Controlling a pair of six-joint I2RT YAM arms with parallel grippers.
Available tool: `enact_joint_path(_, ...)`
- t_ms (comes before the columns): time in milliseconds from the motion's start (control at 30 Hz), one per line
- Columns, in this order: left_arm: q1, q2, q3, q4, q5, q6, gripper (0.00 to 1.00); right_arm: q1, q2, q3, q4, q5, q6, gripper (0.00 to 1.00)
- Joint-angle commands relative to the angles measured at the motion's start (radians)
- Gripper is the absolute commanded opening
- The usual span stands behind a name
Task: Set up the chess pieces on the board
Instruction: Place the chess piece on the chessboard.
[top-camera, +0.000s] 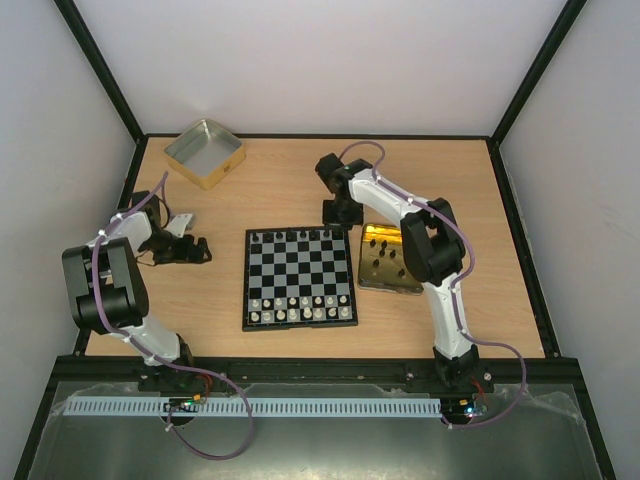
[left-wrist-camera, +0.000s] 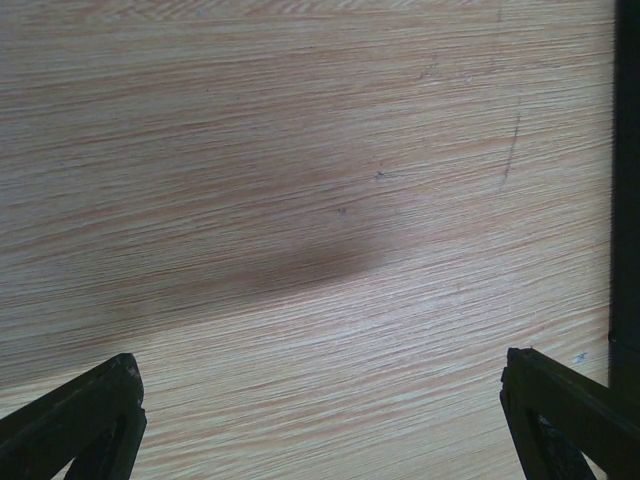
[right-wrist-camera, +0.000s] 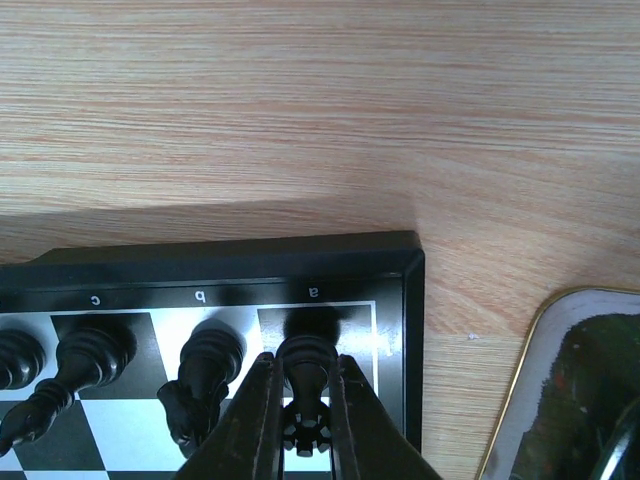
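The board lies mid-table, with black chess pieces along its far row and white pieces on the two near rows. My right gripper is at the board's far right corner. In the right wrist view the right gripper is shut on a black rook over the corner square marked "a", just inside the board's border. A black knight and a bishop stand beside it. My left gripper rests left of the board; it is open and empty over bare wood.
A gold tin holding several loose black pieces lies right of the board; its rim shows in the right wrist view. A silver-lined square tin stands at the back left. A dark edge runs down the right of the left wrist view.
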Motion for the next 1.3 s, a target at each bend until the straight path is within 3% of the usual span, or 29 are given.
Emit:
enact_joint_path(0, -0.002, 0.013, -0.014, -0.006, 0.007, 0.007, 0.97, 0.009, 0.015, -0.018, -0.008, 0.006, -0.004, 0.08)
enact_joint_path(500, -0.003, 0.019, -0.015, -0.006, 0.006, 0.007, 0.97, 0.009, 0.007, -0.037, 0.009, 0.000, 0.005, 0.21)
enact_joint_path(1267, -0.003, 0.031, -0.015, 0.000, 0.004, 0.013, 0.97, 0.000, 0.047, 0.095, -0.024, 0.100, 0.027, 0.23)
